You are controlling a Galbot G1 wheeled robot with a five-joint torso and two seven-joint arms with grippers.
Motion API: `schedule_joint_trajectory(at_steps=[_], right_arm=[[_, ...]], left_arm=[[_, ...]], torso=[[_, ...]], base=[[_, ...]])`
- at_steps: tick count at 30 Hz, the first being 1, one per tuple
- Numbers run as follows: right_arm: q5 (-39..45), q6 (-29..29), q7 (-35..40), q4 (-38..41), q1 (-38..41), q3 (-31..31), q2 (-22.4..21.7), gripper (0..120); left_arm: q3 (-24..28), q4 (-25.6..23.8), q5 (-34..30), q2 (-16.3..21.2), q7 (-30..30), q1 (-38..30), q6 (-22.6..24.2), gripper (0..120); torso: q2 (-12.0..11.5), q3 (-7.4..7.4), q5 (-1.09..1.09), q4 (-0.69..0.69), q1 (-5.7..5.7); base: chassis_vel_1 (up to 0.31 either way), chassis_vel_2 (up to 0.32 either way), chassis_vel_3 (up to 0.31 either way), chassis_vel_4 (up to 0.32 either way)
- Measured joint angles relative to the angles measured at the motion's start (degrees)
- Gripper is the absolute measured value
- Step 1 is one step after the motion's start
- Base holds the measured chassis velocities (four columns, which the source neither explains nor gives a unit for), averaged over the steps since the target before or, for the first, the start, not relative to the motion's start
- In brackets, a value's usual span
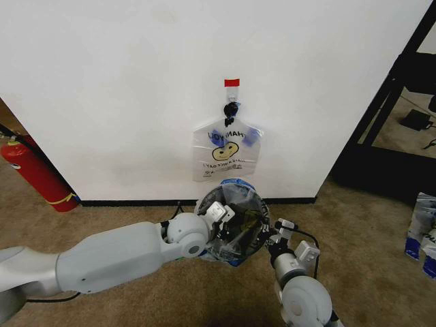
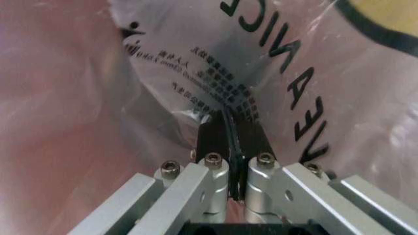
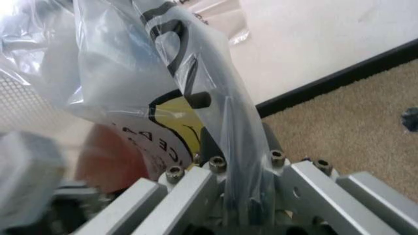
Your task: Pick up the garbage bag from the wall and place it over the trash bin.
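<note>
The left gripper (image 1: 219, 212) reaches shut into the garbage bag and the right gripper (image 1: 278, 228) pinches one edge of it, jaws pressed together on the thin plastic. This clear, crinkly bag is stretched open over the small round trash bin (image 1: 201, 204), whose dark rim shows beside the left gripper. Behind, a second bag (image 1: 227, 151) with a yellow face hangs on the black hook (image 1: 231, 109) on the white wall (image 1: 136, 82), under a red tape strip (image 1: 231, 82).

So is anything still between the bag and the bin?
Nothing visible does. The garbage bag is already spread across the trash bin mouth, pinched by the right gripper on one side, with the shut left gripper inside it.
</note>
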Motion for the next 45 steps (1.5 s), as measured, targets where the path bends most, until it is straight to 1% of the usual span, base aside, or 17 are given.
schedule_joint_trajectory(at_steps=[3, 6, 9, 11, 16, 19, 30, 45], right_arm=[[-0.39, 0.11, -0.15, 0.1, -0.16, -0.21, -0.01, 0], [-0.63, 0.23, -0.28, 0.11, -0.23, -0.41, -0.04, 0], [-0.65, 0.23, -0.28, 0.23, -0.18, -0.48, -0.06, 0], [-0.69, 0.23, -0.3, 0.25, -0.19, -0.55, -0.07, 0], [-0.8, 0.23, -0.43, 0.36, -0.3, -0.88, 0.02, 0], [-0.67, 0.24, -0.43, 0.56, -0.45, -0.89, -0.04, 0], [2.08, 0.14, 0.2, 1.15, -0.72, -1.08, 0.47, 0], [5.58, -0.1, 1.0, 1.84, -0.98, -0.85, 0.93, 0]], left_arm=[[1.1, 2.01, -0.04, -1.26, -0.16, -0.75, -0.01, 0], [2.9, 5.22, -0.74, -3.24, -0.34, -1.82, -0.05, 0], [3.7, 7.14, -1.12, -4.25, -0.35, -2.18, -0.06, 0], [3.77, 7.64, -1.16, -4.62, -0.35, -2.2, -0.07, 0], [3.46, 11.31, -1.24, -7.89, -0.28, -2.33, -0.09, 0], [3.28, 12.5, -1.11, -8.93, -0.23, -2.33, -0.09, 0], [2.84, 15.45, 0.45, -9.97, 0.34, -1.41, -0.14, 0], [2.57, 14.83, 0.68, -9.13, 0.36, 0.08, -0.19, 0]], torso=[[0.0, 0.0, 0.0, -0.01, 0.0], [0.0, 0.0, 0.0, -0.02, 0.0], [0.0, 0.0, 0.0, 0.0, 0.0], [0.0, 0.0, 0.0, 0.0, 0.0], [0.0, 0.0, 0.01, -0.02, 0.0], [0.0, 0.0, 0.0, -0.01, 0.0], [0.0, 0.0, -0.01, -0.01, 0.0], [0.0, 0.0, -0.01, -0.01, 0.0]], base=[[0.0, 0.0, 0.0, 0.0], [0.0, 0.0, 0.0, 0.0], [0.0, 0.0, 0.0, 0.0], [0.0, 0.0, 0.0, 0.0], [0.0, 0.0, 0.0, 0.0], [0.0, 0.0, 0.0, 0.0], [0.0, 0.0, 0.0, 0.0], [0.0, 0.0, 0.0, 0.0]])
